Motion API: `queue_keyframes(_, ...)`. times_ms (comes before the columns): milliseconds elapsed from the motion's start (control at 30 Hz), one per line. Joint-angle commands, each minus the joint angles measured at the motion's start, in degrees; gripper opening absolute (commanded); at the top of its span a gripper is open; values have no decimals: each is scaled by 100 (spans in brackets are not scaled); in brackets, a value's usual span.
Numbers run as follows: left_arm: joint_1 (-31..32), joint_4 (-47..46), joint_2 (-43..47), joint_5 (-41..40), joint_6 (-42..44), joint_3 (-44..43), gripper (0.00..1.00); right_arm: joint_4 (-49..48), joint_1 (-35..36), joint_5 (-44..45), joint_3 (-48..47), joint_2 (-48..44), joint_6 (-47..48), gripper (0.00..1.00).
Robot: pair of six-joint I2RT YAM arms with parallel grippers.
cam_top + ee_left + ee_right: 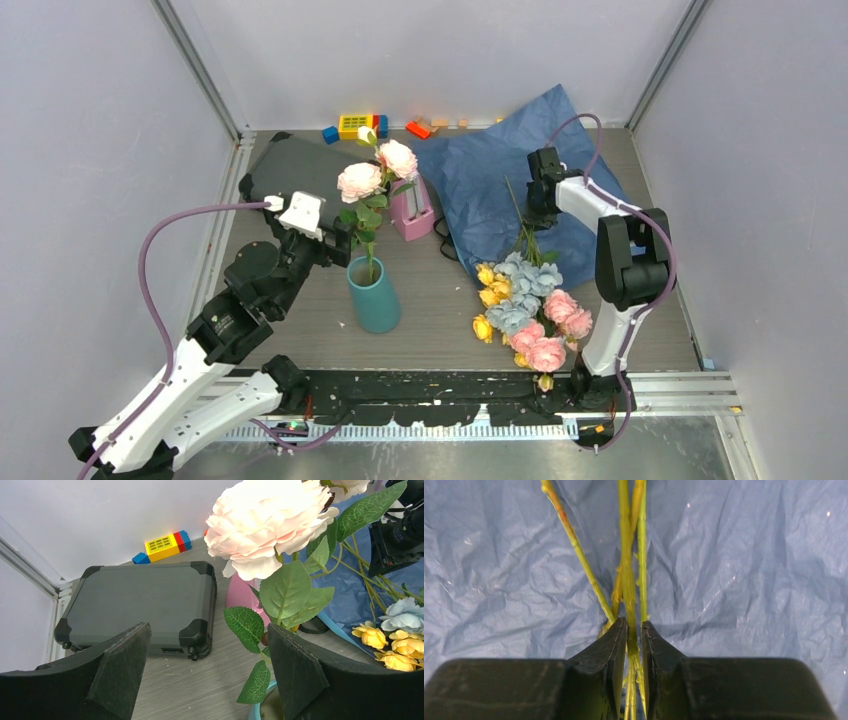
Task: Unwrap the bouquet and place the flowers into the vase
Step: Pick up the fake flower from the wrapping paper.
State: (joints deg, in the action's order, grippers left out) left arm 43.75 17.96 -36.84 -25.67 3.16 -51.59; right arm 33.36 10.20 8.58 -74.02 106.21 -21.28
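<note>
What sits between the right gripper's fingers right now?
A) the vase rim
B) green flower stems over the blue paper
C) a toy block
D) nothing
B: the right wrist view shows the right gripper with its fingers pinched on green stems lying over the blue paper.

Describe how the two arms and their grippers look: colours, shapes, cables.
The left arm and right arm have white link shells between chunky black joints. A purple cable runs in loose loops along each. The left gripper and right gripper are matte black, each with two wedge-shaped fingers tapering to flat inner pads. No markings are legible.
</note>
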Motion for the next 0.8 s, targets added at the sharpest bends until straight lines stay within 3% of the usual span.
queue_keyframes(0,-24,-16,58,-11,-78,-166,89,-289,35,191,-435,166,141,22)
queue_keyframes(167,-24,-3,48,-30,-75,-182,88,-258,35,294,-634,385,205,16)
queue_keyframes(367,-24,21,33,-34,-53,-209,89,-110,35,313,-767,327,293,1)
queue_keyframes(767,-24,203,-81,16,377,-432,89,708,35,-81,-1201,-927,413,0)
